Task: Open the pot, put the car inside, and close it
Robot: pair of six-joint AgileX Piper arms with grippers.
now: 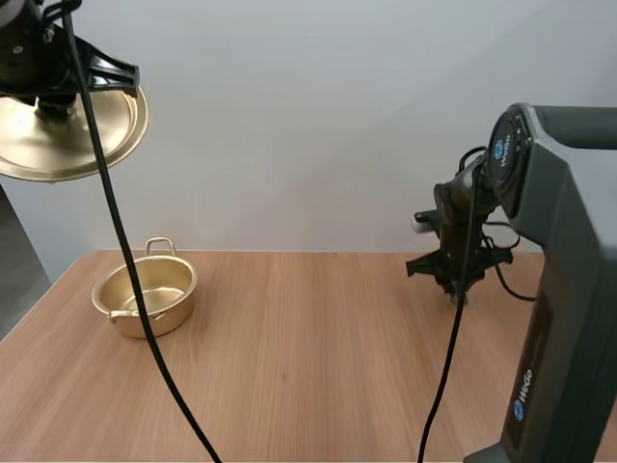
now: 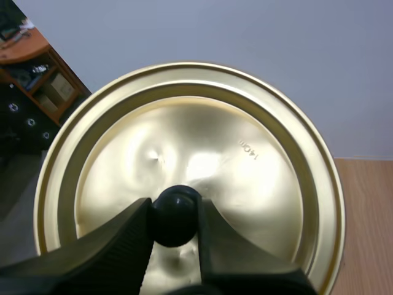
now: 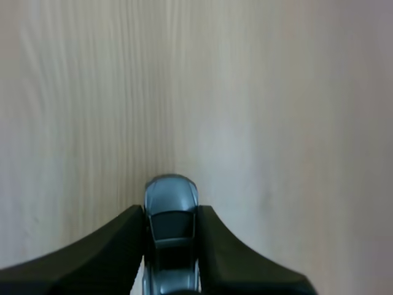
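Wood table (image 1: pixel 308 376), pale wall behind: pot (image 1: pixel 145 294) open, lid (image 1: pixel 48 149) lifted, car (image 3: pixel 171 203) in R gripper (image 3: pixel 171 233).
L gripper (image 2: pixel 175 215) pinches lid's black knob (image 2: pixel 175 212), holding lid high over table's left-rear edge, well apart from gold pot below. R gripper pinches grey toy car btwn its fingers, nose past the tips, over bare wood at table's right, well apart from pot.

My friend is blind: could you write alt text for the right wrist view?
A small grey toy car is pinched by its sides between the two black fingers of the right gripper, one end poking out past the tips. A pale wooden table lies beneath.
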